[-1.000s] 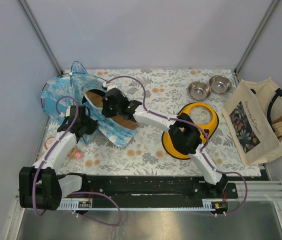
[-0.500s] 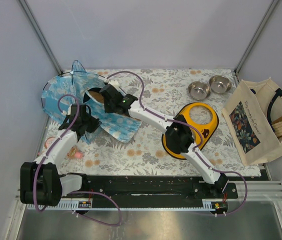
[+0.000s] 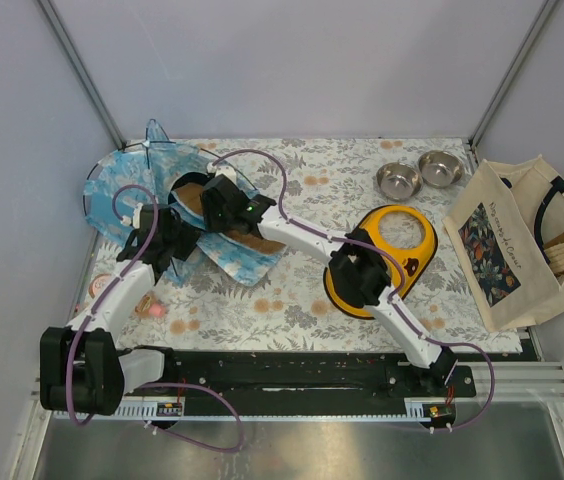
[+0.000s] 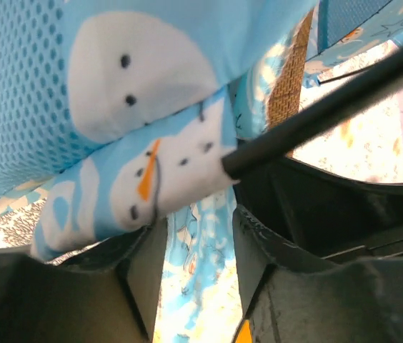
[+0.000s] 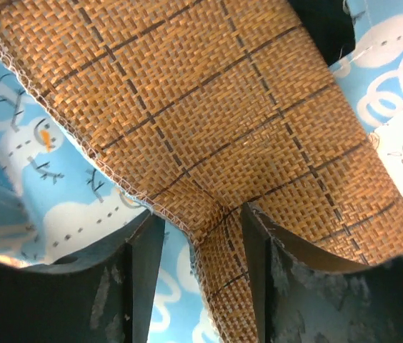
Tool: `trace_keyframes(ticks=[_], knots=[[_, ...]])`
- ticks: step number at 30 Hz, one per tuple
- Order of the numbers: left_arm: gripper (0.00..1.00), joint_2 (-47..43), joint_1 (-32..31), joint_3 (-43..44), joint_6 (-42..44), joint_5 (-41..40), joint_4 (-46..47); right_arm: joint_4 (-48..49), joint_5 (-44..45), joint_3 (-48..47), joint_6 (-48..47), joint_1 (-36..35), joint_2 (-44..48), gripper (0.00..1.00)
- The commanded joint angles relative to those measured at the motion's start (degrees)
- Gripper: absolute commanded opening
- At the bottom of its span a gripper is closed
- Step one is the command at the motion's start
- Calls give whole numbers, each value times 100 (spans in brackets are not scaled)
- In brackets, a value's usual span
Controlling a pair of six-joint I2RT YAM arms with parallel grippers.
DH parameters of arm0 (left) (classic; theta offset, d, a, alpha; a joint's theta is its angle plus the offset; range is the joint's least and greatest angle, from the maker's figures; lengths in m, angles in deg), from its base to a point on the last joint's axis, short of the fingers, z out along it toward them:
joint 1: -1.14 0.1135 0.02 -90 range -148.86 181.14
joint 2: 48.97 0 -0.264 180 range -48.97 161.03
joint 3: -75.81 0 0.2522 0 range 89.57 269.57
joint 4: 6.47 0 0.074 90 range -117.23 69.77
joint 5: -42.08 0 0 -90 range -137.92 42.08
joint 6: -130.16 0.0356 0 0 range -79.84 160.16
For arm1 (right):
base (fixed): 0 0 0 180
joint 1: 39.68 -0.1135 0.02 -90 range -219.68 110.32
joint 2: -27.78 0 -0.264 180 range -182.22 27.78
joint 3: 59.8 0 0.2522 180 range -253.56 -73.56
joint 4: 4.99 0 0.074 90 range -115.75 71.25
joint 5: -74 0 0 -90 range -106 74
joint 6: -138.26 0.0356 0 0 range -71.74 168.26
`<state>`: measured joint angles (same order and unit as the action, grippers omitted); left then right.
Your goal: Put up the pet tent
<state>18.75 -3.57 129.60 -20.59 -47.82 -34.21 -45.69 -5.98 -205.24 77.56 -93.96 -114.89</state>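
Releasing is the change: both grippers, clamped a second ago, now stand spread. The left gripper sits under tent fabric beside a black pole. The right gripper straddles a fold of brown woven panel. The tent stands at far left, held up by its poles. Its poles and doorway are visible.

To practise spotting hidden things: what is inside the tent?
A brown woven panel shows through the tent's opening. The right tool covers part, and fabric hides the rest.
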Motion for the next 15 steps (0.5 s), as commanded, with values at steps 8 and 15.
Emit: trace_keyframes(ticks=[8,15], knots=[[74,-882,-4,330,703,1105,62,-4,-738,160,-346,67,390,21],[85,-1814,5,567,1609,1222,-684,382,-984,572,-355,76,407,19]])
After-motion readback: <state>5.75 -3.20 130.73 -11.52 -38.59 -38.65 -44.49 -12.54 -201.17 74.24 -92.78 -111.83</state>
